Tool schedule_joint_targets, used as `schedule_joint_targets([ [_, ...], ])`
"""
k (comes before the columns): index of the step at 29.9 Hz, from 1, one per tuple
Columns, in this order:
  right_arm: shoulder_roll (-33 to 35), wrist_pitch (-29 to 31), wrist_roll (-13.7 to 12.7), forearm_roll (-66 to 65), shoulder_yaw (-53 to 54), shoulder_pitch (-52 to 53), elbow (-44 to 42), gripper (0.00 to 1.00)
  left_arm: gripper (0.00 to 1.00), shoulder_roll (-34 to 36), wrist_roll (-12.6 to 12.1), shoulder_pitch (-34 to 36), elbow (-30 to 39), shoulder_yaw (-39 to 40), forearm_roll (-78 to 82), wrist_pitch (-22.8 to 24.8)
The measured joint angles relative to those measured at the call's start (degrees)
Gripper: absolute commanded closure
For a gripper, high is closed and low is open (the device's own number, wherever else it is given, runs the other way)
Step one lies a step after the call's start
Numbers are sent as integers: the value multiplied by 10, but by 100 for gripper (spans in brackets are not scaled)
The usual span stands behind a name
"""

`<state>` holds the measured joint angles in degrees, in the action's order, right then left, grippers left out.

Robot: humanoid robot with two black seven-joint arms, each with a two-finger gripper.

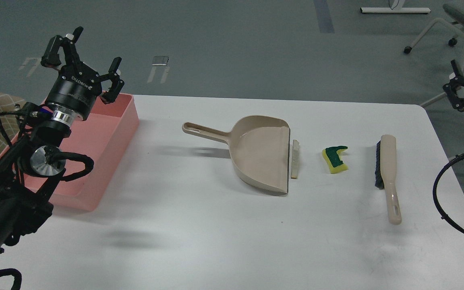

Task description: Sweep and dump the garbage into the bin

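My left hand (85, 56) hung open at the upper left, above the pink bin (107, 133) at the bench (216, 241) edge. My right hand (459, 90) showed at the right edge; I couldn't tell its state. The bread slice (295, 159) lay against the dustpan (260, 155) lip, the sponge (335, 160) between it and the brush (387, 177).

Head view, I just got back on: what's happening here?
Nothing is being handled yet. The left gripper is open, raised over the pink bin. The right gripper sits off the table's right edge, too dark to read. The bread slice lies at the dustpan lip, the sponge scrap beside it, the brush untouched.
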<state>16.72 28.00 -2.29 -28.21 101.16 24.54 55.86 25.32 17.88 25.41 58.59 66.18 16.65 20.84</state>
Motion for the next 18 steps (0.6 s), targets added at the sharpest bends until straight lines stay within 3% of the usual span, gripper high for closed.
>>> schedule_joint_targets([
  [18,0,0,0,1,0,1,4,0,2,1,1,10,-2,-1,0,-11],
])
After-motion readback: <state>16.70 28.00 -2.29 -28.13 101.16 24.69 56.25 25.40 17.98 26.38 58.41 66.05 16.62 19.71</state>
